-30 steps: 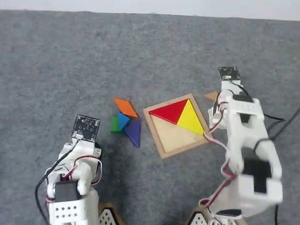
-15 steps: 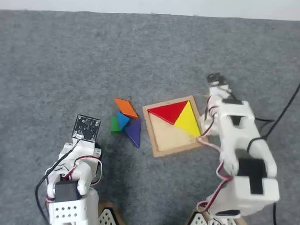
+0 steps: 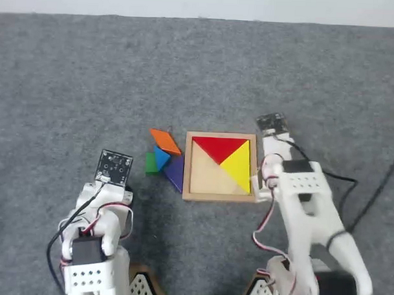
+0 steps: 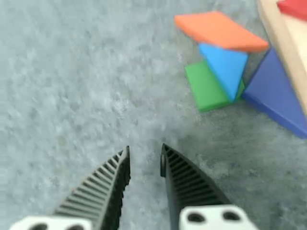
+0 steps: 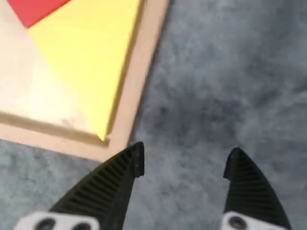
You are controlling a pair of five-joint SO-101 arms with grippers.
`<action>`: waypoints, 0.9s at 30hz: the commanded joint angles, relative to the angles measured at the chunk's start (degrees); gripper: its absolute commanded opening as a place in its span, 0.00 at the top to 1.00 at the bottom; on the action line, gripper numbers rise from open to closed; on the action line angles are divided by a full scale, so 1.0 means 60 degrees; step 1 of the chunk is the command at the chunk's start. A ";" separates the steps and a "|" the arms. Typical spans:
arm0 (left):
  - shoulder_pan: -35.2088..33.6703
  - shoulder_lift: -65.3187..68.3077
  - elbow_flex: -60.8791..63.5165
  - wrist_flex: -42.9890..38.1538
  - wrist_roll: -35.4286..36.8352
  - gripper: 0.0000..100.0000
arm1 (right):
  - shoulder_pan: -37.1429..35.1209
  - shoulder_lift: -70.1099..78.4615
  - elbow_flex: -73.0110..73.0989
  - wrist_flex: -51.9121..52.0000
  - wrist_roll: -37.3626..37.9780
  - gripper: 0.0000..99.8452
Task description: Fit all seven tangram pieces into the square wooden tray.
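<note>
Tray (image 5: 139, 62) rim — rt hand (image 5: 187, 149) beside

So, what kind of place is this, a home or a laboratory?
Probably a robotics test bench: a left arm and a right arm stand side by side at a grey mat, with a wooden tray and tangram pieces laid out.

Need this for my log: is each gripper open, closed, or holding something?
Left gripper: jaws slightly open, empty.
Right gripper: jaws partly open, empty.
</note>
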State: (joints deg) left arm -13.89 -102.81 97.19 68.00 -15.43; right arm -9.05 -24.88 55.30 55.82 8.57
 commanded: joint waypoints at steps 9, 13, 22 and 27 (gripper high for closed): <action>-0.0747 0.1407 -0.3729 -0.0381 -0.2212 0.90 | 0.2044 -0.3333 0.2037 -0.0198 -0.0059 0.73; -0.0615 0.5846 -0.7026 0.0029 -0.1685 0.90 | 0.2220 -0.3538 0.2491 -0.0388 -0.0059 0.73; 0.1685 1.4930 -1.4777 0.2652 0.1333 0.79 | 0.2264 -0.3538 0.2769 -0.0813 -0.0059 0.73; 0.2652 1.6952 -1.6037 0.2491 0.2945 0.78 | 0.2278 -0.3538 0.2769 -0.0813 -0.0059 0.73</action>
State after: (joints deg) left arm -2.20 -9.19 8.92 83.56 -5.05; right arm 3.87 -44.22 72.35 51.96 8.22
